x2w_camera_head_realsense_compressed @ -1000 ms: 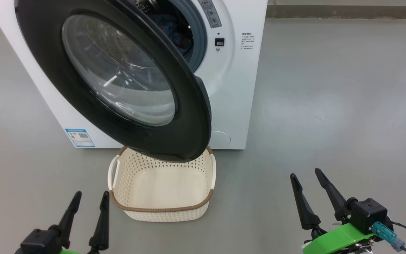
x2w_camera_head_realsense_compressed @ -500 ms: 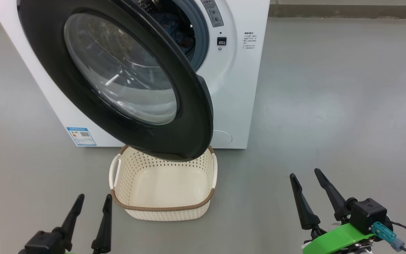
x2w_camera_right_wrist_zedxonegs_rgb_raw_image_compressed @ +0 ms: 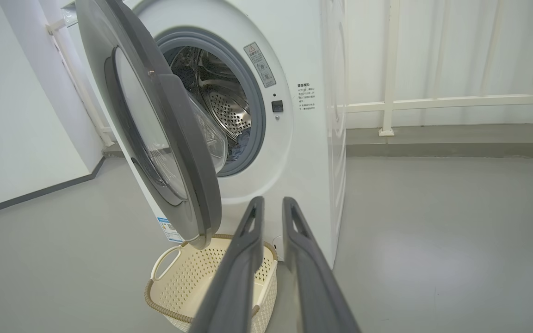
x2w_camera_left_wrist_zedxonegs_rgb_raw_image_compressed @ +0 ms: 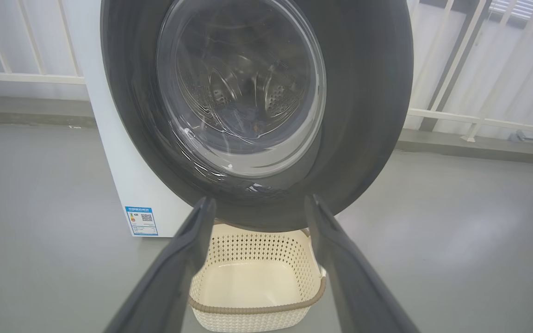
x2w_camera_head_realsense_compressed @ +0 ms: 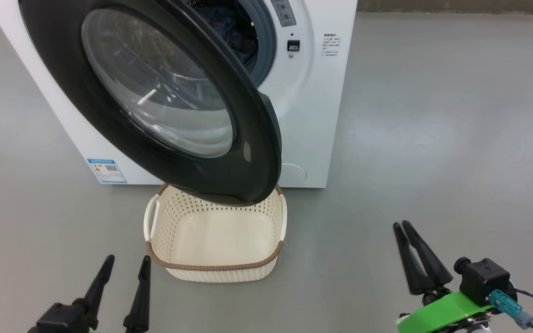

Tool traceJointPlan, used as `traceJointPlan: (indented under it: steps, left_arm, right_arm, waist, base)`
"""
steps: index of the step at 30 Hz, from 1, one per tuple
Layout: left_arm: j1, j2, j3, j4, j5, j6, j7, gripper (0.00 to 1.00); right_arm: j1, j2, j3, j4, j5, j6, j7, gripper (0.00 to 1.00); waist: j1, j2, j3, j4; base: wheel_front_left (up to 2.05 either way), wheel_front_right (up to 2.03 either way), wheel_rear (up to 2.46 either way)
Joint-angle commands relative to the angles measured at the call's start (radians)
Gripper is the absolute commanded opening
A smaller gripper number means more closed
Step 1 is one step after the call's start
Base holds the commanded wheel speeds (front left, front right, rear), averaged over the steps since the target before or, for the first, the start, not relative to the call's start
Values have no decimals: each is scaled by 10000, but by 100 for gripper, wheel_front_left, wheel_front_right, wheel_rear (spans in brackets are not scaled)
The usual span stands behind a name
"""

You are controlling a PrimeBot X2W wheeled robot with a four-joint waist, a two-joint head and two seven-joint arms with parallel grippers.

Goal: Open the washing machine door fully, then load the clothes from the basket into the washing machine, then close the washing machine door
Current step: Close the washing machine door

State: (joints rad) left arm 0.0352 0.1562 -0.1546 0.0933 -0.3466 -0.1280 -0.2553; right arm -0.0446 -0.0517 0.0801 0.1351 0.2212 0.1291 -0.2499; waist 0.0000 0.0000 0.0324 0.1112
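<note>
The washing machine point(x2w_camera_head_realsense_compressed: 312, 115) stands ahead with the washing machine door point(x2w_camera_head_realsense_compressed: 257, 152) swung partly open, its black rim hanging over the basket point(x2w_camera_head_realsense_compressed: 215, 267). The cream basket sits on the floor with nothing in it. Blue clothes point(x2w_camera_head_realsense_compressed: 232, 27) lie inside the drum, also seen as clothes point(x2w_camera_right_wrist_zedxonegs_rgb_raw_image_compressed: 243, 138) past the gasket. My left gripper point(x2w_camera_head_realsense_compressed: 127, 257) is open, low at the left of the basket, and holds nothing. My right gripper point(x2w_camera_head_realsense_compressed: 400, 225) hovers right of the basket, its fingers drawn nearly together on nothing. The left gripper point(x2w_camera_left_wrist_zedxonegs_rgb_raw_image_compressed: 261, 200) faces the door's glass; the right gripper point(x2w_camera_right_wrist_zedxonegs_rgb_raw_image_compressed: 273, 200) points at the machine's front.
Grey floor point(x2w_camera_head_realsense_compressed: 433, 138) spreads wide to the right of the machine. A white railing point(x2w_camera_right_wrist_zedxonegs_rgb_raw_image_compressed: 433, 101) and a low kerb run behind it. A white wall point(x2w_camera_right_wrist_zedxonegs_rgb_raw_image_compressed: 16, 115) stands on the door's side. A blue label sticker point(x2w_camera_head_realsense_compressed: 107, 170) marks the machine's lower corner.
My right gripper's fingers have closed from wide apart to nearly together. The head camera shifted slightly; the door, basket and left gripper stay as they were.
</note>
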Motion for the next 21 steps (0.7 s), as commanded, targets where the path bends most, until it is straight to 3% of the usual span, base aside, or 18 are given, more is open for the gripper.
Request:
traceJointPlan:
  steps: [1,11,21]
  left_arm:
    - [-411,89,275,-214,86,-27,-64,100]
    - [-882,26,71,-214,70,-27,-64,100]
    - [-1629,-150,-333,-132,-27,-27,-65,100]
  right_arm:
    - [-331,15,217,-388,-149,16,-118,0]
    - [-1029,15,573,-660,-563,16,-118,0]
    - [-2729,-463,2284,-440,-791,16,-118,0]
  waist:
    - [0,0,136,73]
    - [0,0,702,415]
    - [0,0,1726,956]
  base:
    - [0,0,0]
    - [0,0,0]
    - [0,0,0]
